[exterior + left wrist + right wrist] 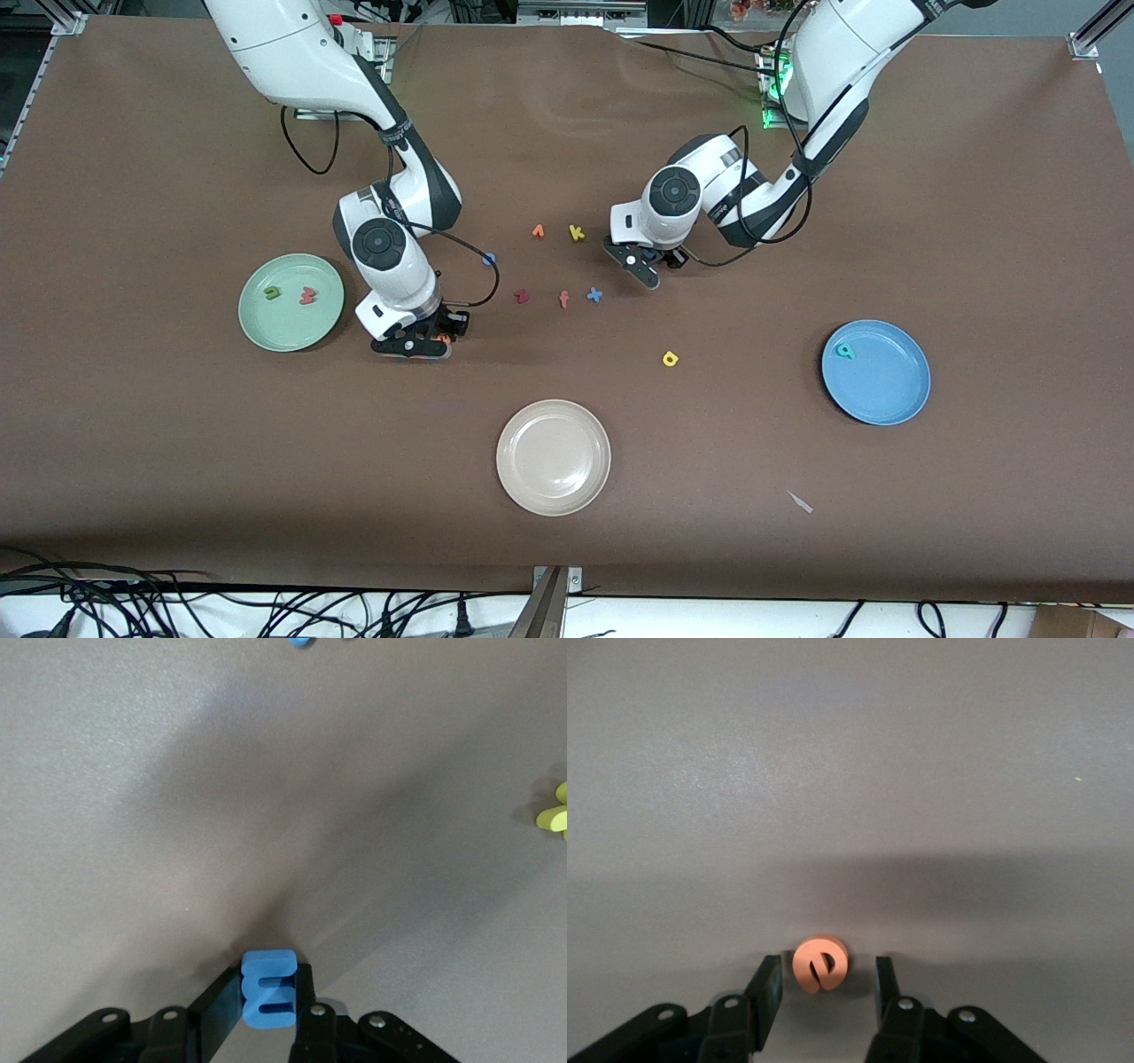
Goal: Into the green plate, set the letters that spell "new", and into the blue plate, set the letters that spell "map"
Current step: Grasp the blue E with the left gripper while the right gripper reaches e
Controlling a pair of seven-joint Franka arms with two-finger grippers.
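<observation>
Now the orange e (819, 964) sits on the counter between the right tool's (825, 994) parted fingers, beside the green plate (291, 302); the left tool (267, 997) clamps the blue m (267, 988).

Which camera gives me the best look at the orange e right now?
The right wrist view: the orange e sits in plain sight on the table between the right gripper's fingers, gaps showing on both sides. The front view shows only an orange sliver under that gripper. The left wrist view does not show it.
</observation>
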